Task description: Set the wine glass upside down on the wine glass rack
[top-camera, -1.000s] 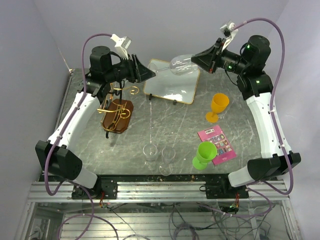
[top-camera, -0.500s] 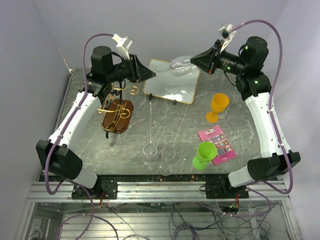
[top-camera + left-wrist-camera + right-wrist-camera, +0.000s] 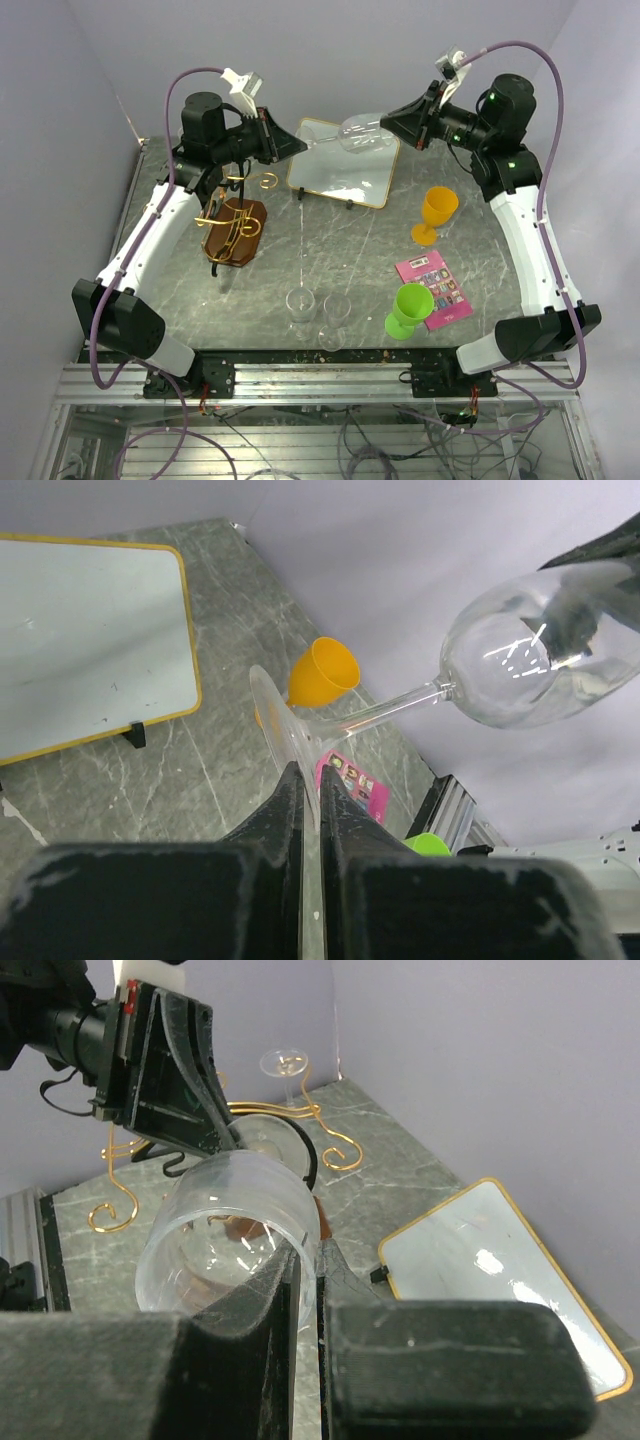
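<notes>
A clear wine glass (image 3: 358, 131) hangs on its side in the air between both grippers, above the back of the table. My left gripper (image 3: 303, 147) is shut on the glass's round foot (image 3: 283, 732). My right gripper (image 3: 387, 120) is shut on the bowl's rim (image 3: 232, 1222), one finger inside the bowl. The stem and bowl (image 3: 540, 645) show in the left wrist view. The wine glass rack (image 3: 235, 225), gold wire on a dark wooden base, stands below my left arm; its gold scrolls (image 3: 300, 1125) show in the right wrist view.
A gold-framed white board (image 3: 345, 175) lies under the held glass. An orange goblet (image 3: 436, 213), a green goblet (image 3: 408, 308) and a pink card (image 3: 435, 288) are on the right. Two clear glasses (image 3: 318, 315) stand near the front edge. Another clear glass (image 3: 284, 1068) hangs upside down in the rack.
Both grippers and the glass have shifted very slightly; my left gripper has closed on the foot.
</notes>
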Tool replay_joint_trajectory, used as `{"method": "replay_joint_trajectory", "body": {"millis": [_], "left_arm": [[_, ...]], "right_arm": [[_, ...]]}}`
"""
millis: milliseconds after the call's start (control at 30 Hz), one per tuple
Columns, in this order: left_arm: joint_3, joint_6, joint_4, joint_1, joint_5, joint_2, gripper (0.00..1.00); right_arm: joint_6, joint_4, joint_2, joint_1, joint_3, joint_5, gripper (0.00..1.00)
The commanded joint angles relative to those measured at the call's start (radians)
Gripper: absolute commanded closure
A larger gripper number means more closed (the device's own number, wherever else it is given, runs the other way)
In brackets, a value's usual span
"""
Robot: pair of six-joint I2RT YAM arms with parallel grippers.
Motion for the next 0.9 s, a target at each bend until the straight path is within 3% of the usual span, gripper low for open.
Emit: {"method": "replay_joint_trajectory", "body": {"millis": [0,67,133,300,467,667,867], "left_arm": [[0.004,0.003,0.015,-0.009,0.017,-0.027,0.93],[-0.011,-0.014,0.03,-0.002,-0.005,-0.041,0.93],[-0.024,-0.032,0.043,0.011,-0.009,-0.057,0.93],[-0.003,0.034,-0.017,0.04,-0.046,-0.069,0.93],[0.014,0.105,-0.073,0.088,-0.108,-0.096,0.93],[0.043,0.114,-0.11,0.236,-0.104,-0.124,0.93],[0.164,0.292,-0.285,0.354,-0.225,-0.161,0.93]], "right_arm": [[-0.037,0.024,-0.019,0.003,-0.023,0.014,1.0],[-0.072,0.003,-0.021,0.003,-0.027,0.02,0.97],[-0.106,-0.019,-0.025,0.003,-0.038,0.034,0.87],[-0.139,-0.05,-0.038,0.003,-0.048,0.065,0.47],[-0.152,-0.085,-0.043,0.003,-0.012,0.064,0.22],[-0.228,-0.149,-0.084,0.002,-0.028,0.048,0.12],[-0.427,-0.302,-0.109,0.003,-0.066,0.086,0.11]]}}
